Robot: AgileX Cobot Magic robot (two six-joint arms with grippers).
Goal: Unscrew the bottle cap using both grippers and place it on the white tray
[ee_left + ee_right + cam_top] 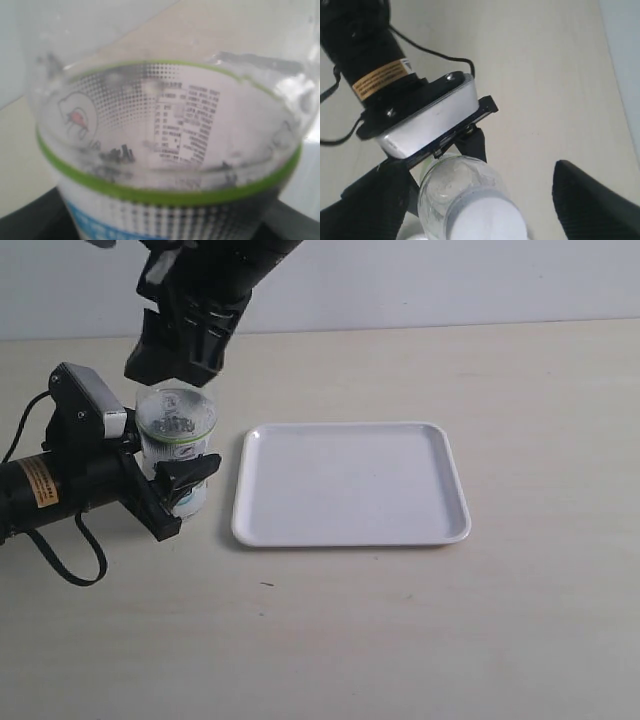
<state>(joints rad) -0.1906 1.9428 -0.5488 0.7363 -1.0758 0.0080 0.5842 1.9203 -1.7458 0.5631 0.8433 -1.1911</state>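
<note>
bottle [177,430] label [187,125], green-edged, print illegible

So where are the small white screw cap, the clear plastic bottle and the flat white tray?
small white screw cap [487,222]: right wrist view, its white surface.
clear plastic bottle [180,440]: exterior view, upper body.
flat white tray [350,485]: exterior view, bare floor.

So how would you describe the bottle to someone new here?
Find the white tray on the beige table. Just left of it in the exterior view stands the bottle, clamped in the left gripper: the only clear thing, with a green-edged label.
</note>
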